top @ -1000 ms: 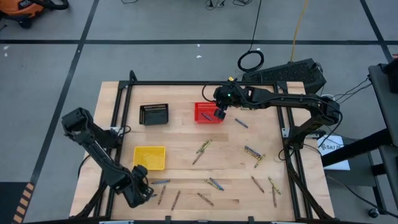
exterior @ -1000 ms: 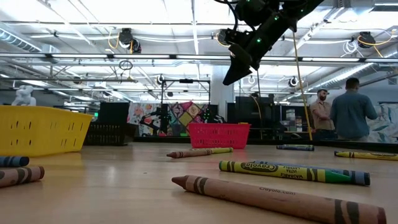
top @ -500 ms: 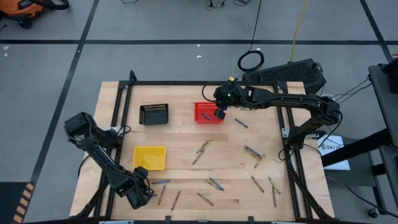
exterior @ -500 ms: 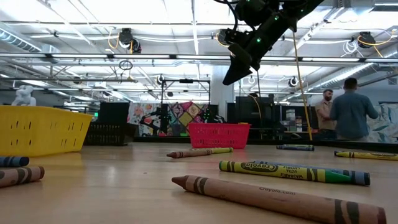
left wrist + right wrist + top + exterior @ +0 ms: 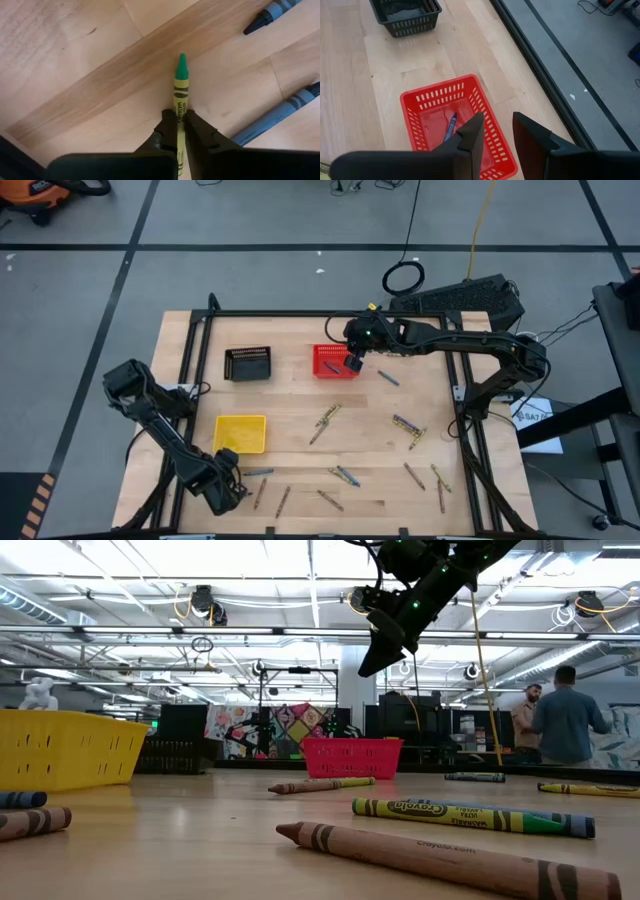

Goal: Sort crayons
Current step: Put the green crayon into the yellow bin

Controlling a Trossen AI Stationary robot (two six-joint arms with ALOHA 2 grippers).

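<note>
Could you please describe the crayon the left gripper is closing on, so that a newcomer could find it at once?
Start at the yellow basket, then drop to the left gripper at the table's near edge. The crayon pinched between its fingers is yellow-green with a green tip, whereas its neighbours are blue.

Down at the near left corner, the left pincer [image 5: 180, 131] has just snapped shut on a yellow-green crayon [image 5: 180, 95] lying on the surface [image 5: 75, 55]. That arm's elbow looks to have swung slightly, though from above it's hard to judge. In the background, a person [image 5: 566, 715] has shifted a touch.
</note>
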